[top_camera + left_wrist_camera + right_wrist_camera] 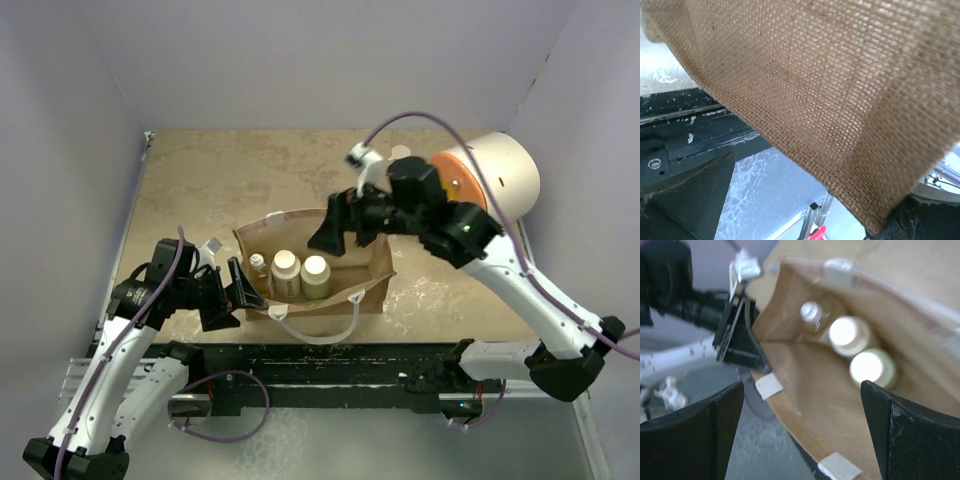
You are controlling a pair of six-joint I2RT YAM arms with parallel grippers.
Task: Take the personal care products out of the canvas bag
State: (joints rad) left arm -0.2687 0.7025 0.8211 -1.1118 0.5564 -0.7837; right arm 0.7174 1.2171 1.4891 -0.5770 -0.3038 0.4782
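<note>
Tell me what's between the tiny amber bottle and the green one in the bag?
The cream wide-capped bottle stands between the small amber bottle and the olive-green bottle; the top view shows it.

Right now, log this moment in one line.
canvas bag: upright, three bottles inside | left gripper: open at its wall | right gripper: open above it

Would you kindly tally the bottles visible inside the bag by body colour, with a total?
Amber bottle: 1
Cream bottle: 1
Olive-green bottle: 1
Total in view inside the bag: 3
</note>
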